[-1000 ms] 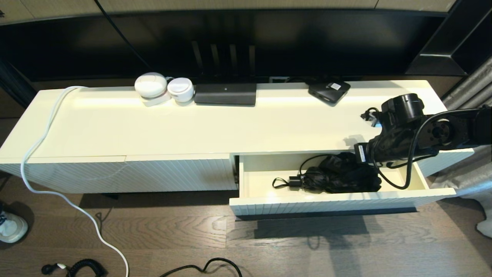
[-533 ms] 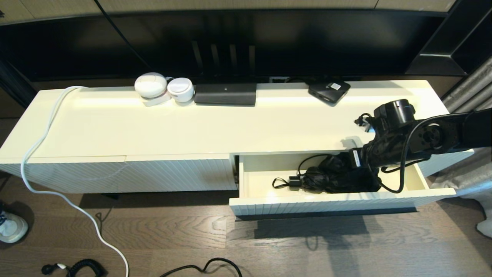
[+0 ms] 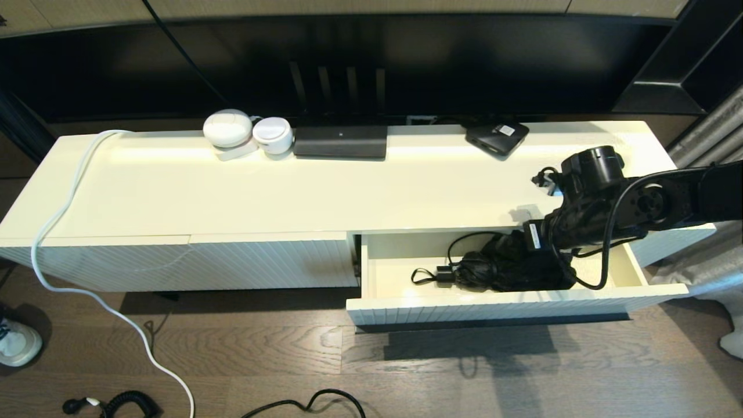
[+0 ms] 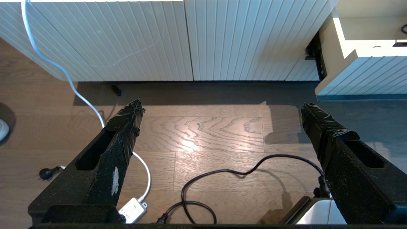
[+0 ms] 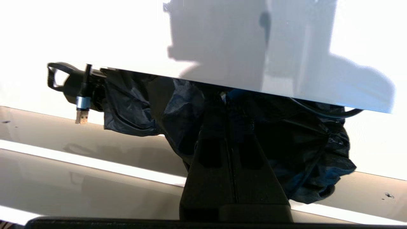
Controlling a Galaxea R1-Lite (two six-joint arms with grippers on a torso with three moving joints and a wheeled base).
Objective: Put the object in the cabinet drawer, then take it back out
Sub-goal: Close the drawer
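My right hand [image 5: 229,108] is pinched shut over the crumpled black fabric umbrella [image 3: 511,267], which lies in the pulled-out ribbed white cabinet drawer [image 3: 499,305].

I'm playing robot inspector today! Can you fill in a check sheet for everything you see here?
Surface: cream cabinet top, mostly bare.
Job's things: drawer pulled open; folded black umbrella inside.
Clutter: two white round gadgets, black router, small black box along the back.
Claws: right claw shut over the umbrella; left claw open above the floor.
Cables: white cable, black cable.
Surroundings: wood floor, white shoe.
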